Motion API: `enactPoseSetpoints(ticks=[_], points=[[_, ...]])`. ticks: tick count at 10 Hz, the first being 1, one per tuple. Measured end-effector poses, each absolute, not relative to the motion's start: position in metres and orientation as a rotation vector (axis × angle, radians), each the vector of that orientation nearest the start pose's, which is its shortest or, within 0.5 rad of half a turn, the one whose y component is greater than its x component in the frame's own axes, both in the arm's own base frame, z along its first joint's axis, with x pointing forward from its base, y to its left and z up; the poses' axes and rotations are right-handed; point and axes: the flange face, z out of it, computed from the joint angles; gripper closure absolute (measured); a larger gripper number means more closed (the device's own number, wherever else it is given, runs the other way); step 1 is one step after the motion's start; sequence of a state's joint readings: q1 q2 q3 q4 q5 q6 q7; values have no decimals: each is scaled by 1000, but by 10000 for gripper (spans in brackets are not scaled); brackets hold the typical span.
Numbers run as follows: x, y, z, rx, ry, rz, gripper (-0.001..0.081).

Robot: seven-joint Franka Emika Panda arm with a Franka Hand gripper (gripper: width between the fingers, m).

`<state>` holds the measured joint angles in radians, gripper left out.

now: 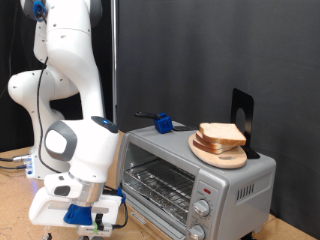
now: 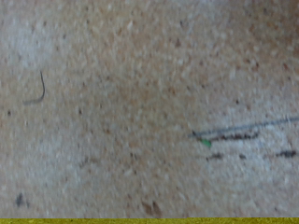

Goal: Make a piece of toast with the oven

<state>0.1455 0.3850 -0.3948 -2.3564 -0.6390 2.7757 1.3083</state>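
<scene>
Atop the oven (image 1: 200, 178), bread slices (image 1: 222, 136) lie flat on a plate (image 1: 214, 153); the low jaws (image 1: 92, 222) are spread wide.

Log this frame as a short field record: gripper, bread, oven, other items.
gripper: low at the exterior view's bottom left, beside the oven's front, nothing seen between its fingers
bread: slices piled on a wooden plate on top of the oven
oven: door shut, rack visible through glass, no bread seen inside
other items: blue object and black stand on the oven top
wrist view: only the speckled tabletop
</scene>
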Motion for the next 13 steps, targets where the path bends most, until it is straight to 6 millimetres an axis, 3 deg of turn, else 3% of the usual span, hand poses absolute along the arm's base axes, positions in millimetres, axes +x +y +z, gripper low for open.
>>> enactPoseSetpoints(ticks=[3, 9, 13], points=[[503, -111, 185, -3081, 1436, -448, -2], [511, -137, 228, -3057, 1349, -493, -2], [511, -137, 232, -3033, 1369, -465, -2]])
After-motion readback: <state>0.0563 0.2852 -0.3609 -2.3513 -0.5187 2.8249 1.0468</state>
